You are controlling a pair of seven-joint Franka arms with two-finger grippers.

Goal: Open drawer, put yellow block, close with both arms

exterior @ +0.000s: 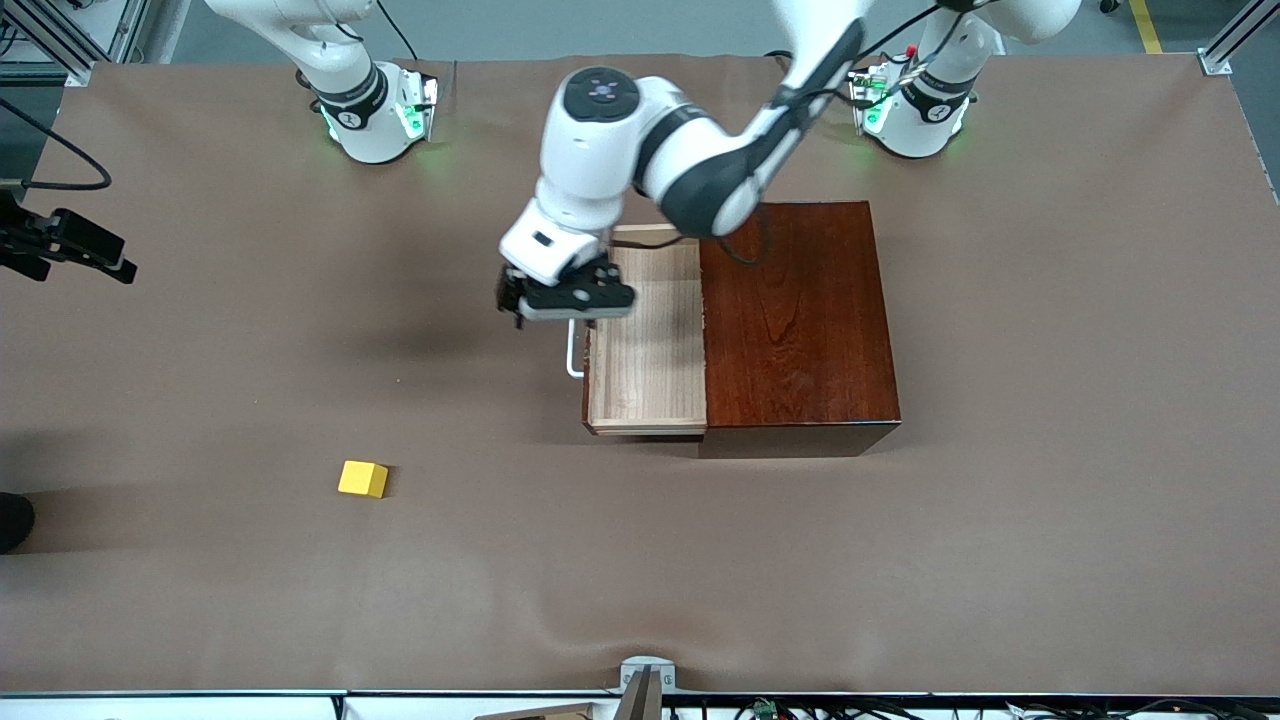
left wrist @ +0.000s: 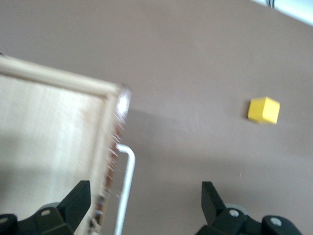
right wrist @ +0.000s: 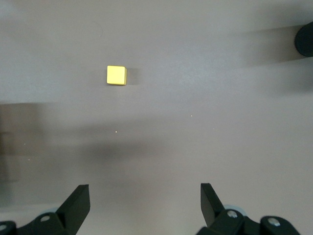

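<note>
The drawer (exterior: 650,345) stands pulled out of the dark mahogany box (exterior: 800,320), and its pale wood tray has nothing in it. My left gripper (exterior: 565,297) hovers over the drawer's front, open. In the left wrist view the white handle (left wrist: 124,181) and the drawer's front edge lie between the spread fingers of the left gripper (left wrist: 145,192), ungripped. The yellow block (exterior: 362,479) sits on the table, nearer the front camera and toward the right arm's end. My right gripper (right wrist: 145,193) hangs open, high over the bare table, with the yellow block (right wrist: 116,75) in its view.
Brown cloth (exterior: 900,560) covers the whole table. A dark round object (exterior: 12,520) shows at the table's edge at the right arm's end. The left arm's forearm (exterior: 700,170) crosses over the box's top corner.
</note>
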